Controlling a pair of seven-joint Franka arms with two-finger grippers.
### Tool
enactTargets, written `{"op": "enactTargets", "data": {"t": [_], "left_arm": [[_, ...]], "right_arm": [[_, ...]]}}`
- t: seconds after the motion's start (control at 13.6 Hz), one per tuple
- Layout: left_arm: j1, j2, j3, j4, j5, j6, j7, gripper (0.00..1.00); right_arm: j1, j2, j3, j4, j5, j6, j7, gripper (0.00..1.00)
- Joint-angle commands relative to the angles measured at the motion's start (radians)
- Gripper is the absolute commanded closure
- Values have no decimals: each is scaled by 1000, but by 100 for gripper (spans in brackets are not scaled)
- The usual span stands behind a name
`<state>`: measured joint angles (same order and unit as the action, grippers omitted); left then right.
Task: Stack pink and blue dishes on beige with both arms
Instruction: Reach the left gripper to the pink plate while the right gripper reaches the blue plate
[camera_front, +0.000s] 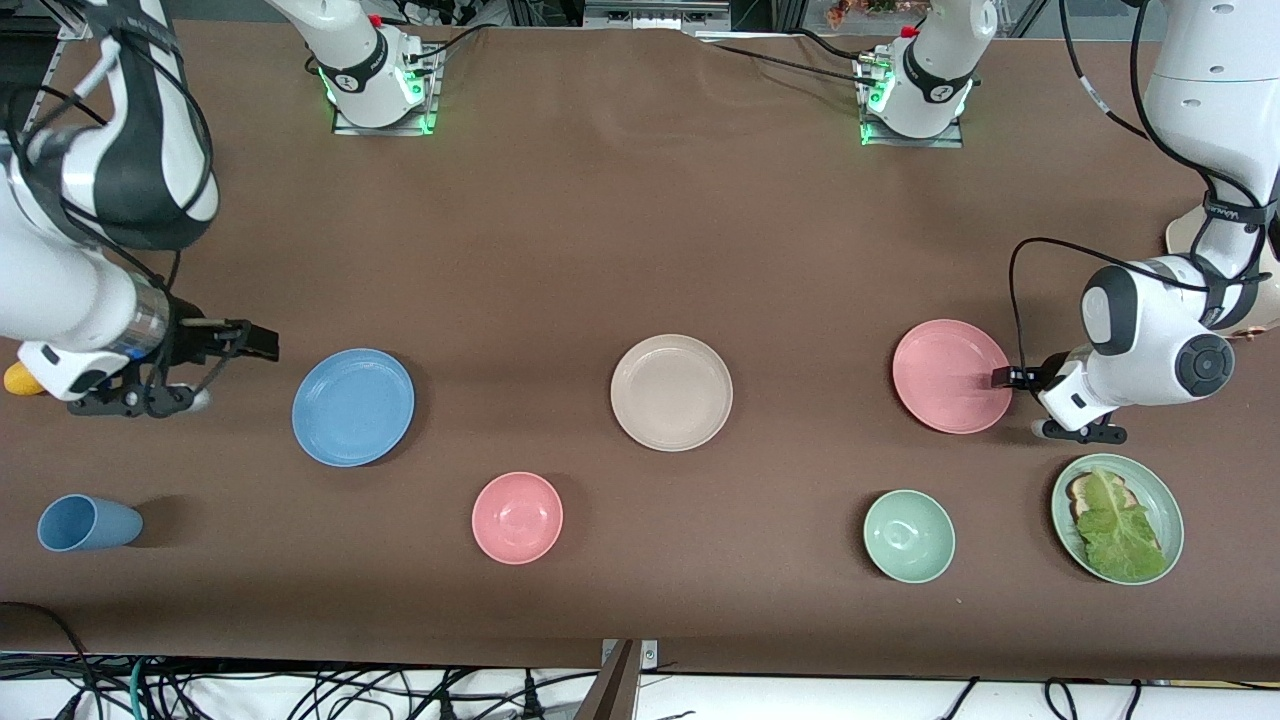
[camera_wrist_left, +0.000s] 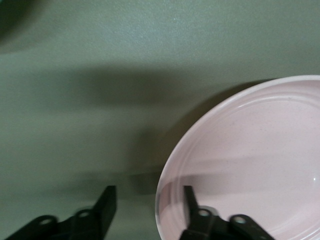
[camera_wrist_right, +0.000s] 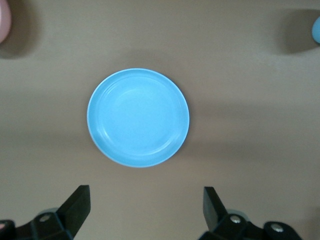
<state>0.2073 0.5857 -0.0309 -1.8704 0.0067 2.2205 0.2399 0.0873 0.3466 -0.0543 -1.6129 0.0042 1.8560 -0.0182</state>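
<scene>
The beige plate (camera_front: 671, 392) lies at the table's middle. The sky-blue plate (camera_front: 353, 407) sits toward the right arm's end, and the right wrist view shows it whole (camera_wrist_right: 138, 117). My right gripper (camera_front: 262, 344) hovers open beside it, toward the table's end, with nothing between its fingers (camera_wrist_right: 146, 200). The pink plate (camera_front: 952, 376) lies toward the left arm's end. At its rim my left gripper (camera_front: 1003, 378) stands open. In the left wrist view the gripper (camera_wrist_left: 148, 202) straddles the pink plate's edge (camera_wrist_left: 260, 150), one finger (camera_wrist_left: 190, 200) over the plate and the other outside it.
Nearer the front camera lie a blue cup (camera_front: 88, 523) on its side, a pink bowl (camera_front: 517, 517), a pale green bowl (camera_front: 908, 536) and a green plate (camera_front: 1160, 495) with bread and lettuce. A yellow object (camera_front: 20, 379) sits under the right arm.
</scene>
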Motion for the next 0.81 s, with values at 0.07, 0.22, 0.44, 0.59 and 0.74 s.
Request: {"op": "enactTargets", "data": {"t": [0.07,0.22,0.44,0.59,0.74], "left_arm": [[-14,-4,-6,0,-11,1,-10,100],[-69,-7,-6,29,-2,-37,-156,100],[-94,-17,-9,117,-14,-197,-234,100],[-98,-44,-58,190,-48,-362,-289,100],[-100,-66,-134,269,-56,-484,-419,100]], "right_arm": [[-41,66,4,-53,16,121,-48,0],[-70,74,4,-157,16,263,-95,0],[-89,118,5,-278,17,483,-123,0],[-90,135,5,-289,19,503,-123,0],[-93,153,5,-298,19,529,-123,0]]}}
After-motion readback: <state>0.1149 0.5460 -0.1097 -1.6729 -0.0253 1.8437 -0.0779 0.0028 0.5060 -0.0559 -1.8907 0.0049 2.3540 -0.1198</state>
